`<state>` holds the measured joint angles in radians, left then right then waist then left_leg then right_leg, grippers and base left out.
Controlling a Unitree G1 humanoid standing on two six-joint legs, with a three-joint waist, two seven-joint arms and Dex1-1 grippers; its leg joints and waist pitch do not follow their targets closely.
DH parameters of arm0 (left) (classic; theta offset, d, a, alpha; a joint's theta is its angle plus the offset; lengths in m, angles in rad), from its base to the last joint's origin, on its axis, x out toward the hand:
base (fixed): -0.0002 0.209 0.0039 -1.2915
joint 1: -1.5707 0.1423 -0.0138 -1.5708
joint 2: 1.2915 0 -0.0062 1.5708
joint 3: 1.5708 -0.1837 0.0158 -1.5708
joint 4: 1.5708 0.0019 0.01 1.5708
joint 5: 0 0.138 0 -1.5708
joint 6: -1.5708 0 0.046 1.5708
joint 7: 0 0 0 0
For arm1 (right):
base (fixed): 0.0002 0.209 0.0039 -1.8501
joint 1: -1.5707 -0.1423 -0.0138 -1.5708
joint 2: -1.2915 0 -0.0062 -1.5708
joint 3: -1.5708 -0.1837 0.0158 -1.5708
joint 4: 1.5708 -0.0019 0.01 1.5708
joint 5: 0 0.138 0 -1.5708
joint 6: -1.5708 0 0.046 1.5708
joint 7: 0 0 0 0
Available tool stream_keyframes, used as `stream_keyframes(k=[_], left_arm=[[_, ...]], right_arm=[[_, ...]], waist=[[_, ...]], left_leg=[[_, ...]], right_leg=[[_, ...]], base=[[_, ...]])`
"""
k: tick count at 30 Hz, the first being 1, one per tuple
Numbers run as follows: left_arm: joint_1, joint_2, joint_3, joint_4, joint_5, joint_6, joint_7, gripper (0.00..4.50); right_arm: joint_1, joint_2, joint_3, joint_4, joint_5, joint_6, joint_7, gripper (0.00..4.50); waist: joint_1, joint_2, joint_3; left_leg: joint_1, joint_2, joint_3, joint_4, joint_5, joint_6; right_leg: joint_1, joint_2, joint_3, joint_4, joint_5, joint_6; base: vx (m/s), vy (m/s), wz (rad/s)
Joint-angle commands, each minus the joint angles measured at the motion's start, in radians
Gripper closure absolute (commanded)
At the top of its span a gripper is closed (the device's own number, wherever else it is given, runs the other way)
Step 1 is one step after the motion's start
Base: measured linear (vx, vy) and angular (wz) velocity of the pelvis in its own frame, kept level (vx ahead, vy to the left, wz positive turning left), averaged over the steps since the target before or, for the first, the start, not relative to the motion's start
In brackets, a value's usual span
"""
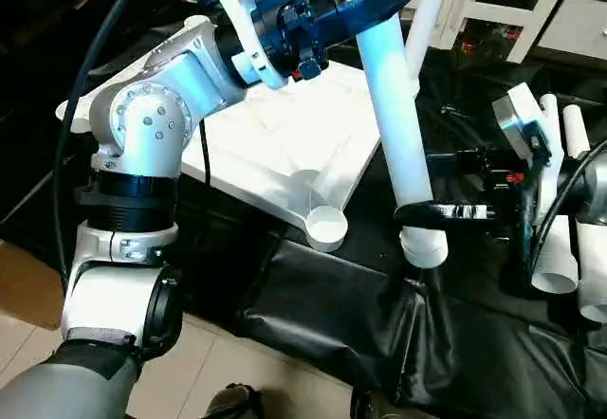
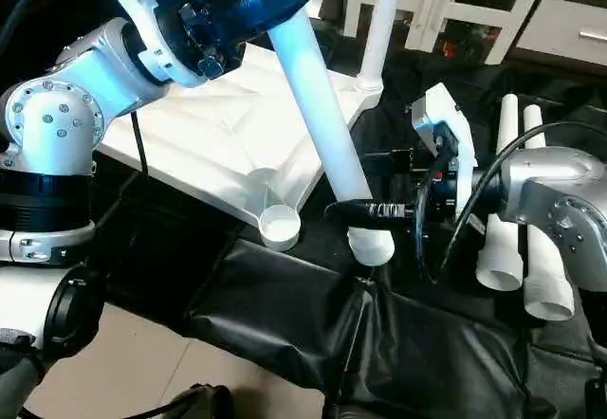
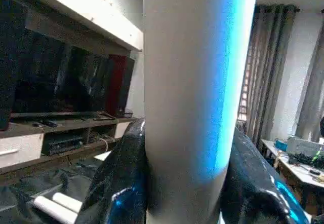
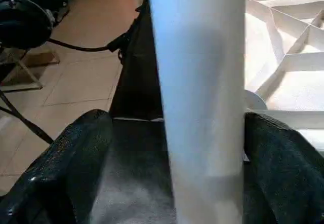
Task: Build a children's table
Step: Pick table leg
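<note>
Black cloth covers the work table (image 1: 313,334), where the upturned tabletop (image 1: 285,139) lies; the left gripper (image 1: 365,2) clamps a leg (image 1: 398,144) near its top, the right gripper (image 2: 365,212) stands wide around its lower end, which next needs steering into the near corner socket (image 1: 325,227).

Your silver forearms (image 1: 142,120) have round screwed joint caps and black ribbed collars. A black cable (image 1: 81,106) loops over the right one. Glossy black fingers (image 3: 119,183), white wrist housings (image 2: 446,120).
</note>
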<state>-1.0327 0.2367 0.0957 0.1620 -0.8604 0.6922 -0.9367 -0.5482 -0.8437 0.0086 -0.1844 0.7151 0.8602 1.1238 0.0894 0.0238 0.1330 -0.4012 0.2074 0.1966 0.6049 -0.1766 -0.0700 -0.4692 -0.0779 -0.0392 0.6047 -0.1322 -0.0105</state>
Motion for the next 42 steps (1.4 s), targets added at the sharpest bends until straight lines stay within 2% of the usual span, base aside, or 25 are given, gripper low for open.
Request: stream_keyframes(k=[1, 16, 17, 19, 22, 25, 27, 35, 42], left_arm=[[-0.03, 0.004, 0.008, -0.026, -0.019, 0.009, -0.013, 2.99], [-0.03, 0.009, 0.02, -0.042, -0.056, 0.043, -0.038, 2.99], [-0.032, 0.008, 0.023, -0.041, -0.055, 0.044, -0.038, 2.99], [-0.033, 0.007, 0.024, -0.04, -0.054, 0.044, -0.038, 2.99], [-0.034, 0.006, 0.027, -0.041, -0.056, 0.046, -0.037, 2.99], [-0.036, 0.004, 0.027, -0.044, -0.064, 0.051, -0.037, 2.99], [-0.036, 0.004, 0.027, -0.046, -0.068, 0.054, -0.037, 2.99], [-0.038, -0.006, 0.029, -0.057, -0.081, 0.06, -0.027, 2.99], [-0.042, -0.016, 0.029, -0.063, -0.086, 0.066, -0.021, 2.99]], right_arm=[[-0.008, -0.002, 0.009, -0.009, -0.008, -0.011, 0.002, 0.17], [0.004, 0.002, 0.012, -0.012, -0.014, -0.021, 0.022, 0.17], [0.004, 0.002, 0.013, -0.012, -0.012, -0.02, 0.026, 0.35], [0.005, 0.001, 0.016, -0.012, -0.013, -0.02, 0.029, 0.35], [0.009, -0.001, 0.021, -0.014, -0.015, -0.022, 0.035, 0.72], [0.018, -0.007, 0.03, -0.02, -0.019, -0.02, 0.048, 0.85], [0.02, -0.008, 0.033, -0.021, -0.021, -0.02, 0.05, 1.15], [0.031, -0.012, 0.049, -0.027, -0.039, -0.024, 0.053, 1.68], [0.035, -0.017, 0.058, -0.031, -0.046, -0.026, 0.057, 2.32]], waist=[[0.003, -0.013, -0.084], [0.002, -0.014, -0.082], [0.002, -0.014, -0.082], [0.002, -0.014, -0.082], [0.002, -0.014, -0.082], [0.002, -0.014, -0.081], [0.001, -0.014, -0.081], [0.001, -0.014, -0.079], [0.0, -0.014, -0.08]], left_leg=[[0.017, 0.003, -0.003, -0.051, -0.083, 0.115], [0.016, 0.003, -0.003, -0.052, -0.098, 0.112], [0.017, 0.003, -0.003, -0.052, -0.099, 0.112], [0.017, 0.003, -0.004, -0.053, -0.101, 0.111], [0.017, 0.004, -0.004, -0.053, -0.102, 0.107], [0.017, 0.003, -0.004, -0.053, -0.103, 0.109], [0.017, 0.004, -0.004, -0.053, -0.102, 0.109], [0.017, 0.004, -0.004, -0.055, -0.116, 0.1], [0.017, 0.004, -0.004, -0.055, -0.117, 0.1]], right_leg=[[0.09, -0.031, 0.027, -0.052, -0.133, -0.28], [0.09, -0.031, 0.026, -0.054, -0.141, -0.279], [0.089, -0.03, 0.026, -0.055, -0.145, -0.278], [0.089, -0.031, 0.026, -0.055, -0.155, -0.274], [0.089, -0.031, 0.026, -0.056, -0.161, -0.271], [0.089, -0.03, 0.026, -0.056, -0.157, -0.272], [0.089, -0.031, 0.026, -0.057, -0.157, -0.272], [0.087, -0.032, 0.027, -0.06, -0.181, -0.266], [0.088, -0.032, 0.027, -0.061, -0.184, -0.262]], base=[[0.0, 0.0, 0.0], [0.0, 0.0, 0.0], [0.0, 0.0, 0.0], [0.0, 0.0, 0.0], [0.0, 0.0, 0.0], [0.0, 0.0, 0.0], [0.0, 0.0, 0.0], [0.0, 0.0, 0.0], [0.0, 0.0, 0.0]])
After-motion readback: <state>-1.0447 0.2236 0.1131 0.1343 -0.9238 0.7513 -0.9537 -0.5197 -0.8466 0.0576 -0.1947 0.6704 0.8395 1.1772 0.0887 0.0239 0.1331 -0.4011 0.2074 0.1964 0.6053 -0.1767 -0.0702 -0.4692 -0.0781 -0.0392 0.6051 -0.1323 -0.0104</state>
